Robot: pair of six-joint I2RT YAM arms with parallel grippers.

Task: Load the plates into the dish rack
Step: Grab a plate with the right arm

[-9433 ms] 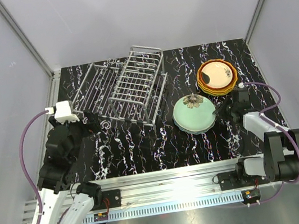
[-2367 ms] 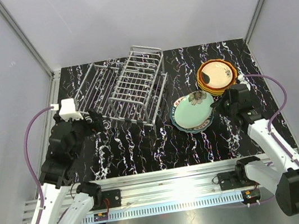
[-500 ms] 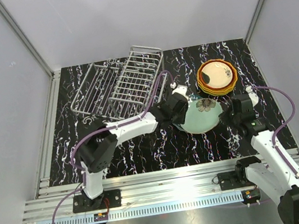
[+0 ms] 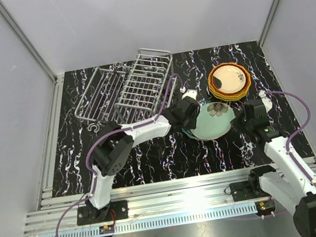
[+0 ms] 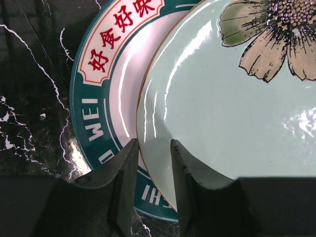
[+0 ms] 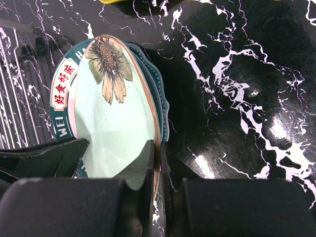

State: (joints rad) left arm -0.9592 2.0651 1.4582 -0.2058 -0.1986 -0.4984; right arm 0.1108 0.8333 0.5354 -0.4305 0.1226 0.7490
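Note:
The mint green plate with a flower print is tilted up off the dark teal plate under it. My right gripper is shut on its right rim, one finger on each face, seen in the top view too. My left arm reaches across the table. Its gripper straddles the same plate at its left rim and is still part open, next to the rack's right end. The dish rack stands at the back left with no plates in it.
A stack of plates, cream-centred on top with orange and yellow rims below, sits at the back right, just behind the held plate. Grey walls enclose the black marbled table. The rack's wires show at the left of the right wrist view.
The left arm has swung from beside the rack across to the mint plate, and its jaws have narrowed on the rim. The right gripper has tipped that plate up off the teal one.

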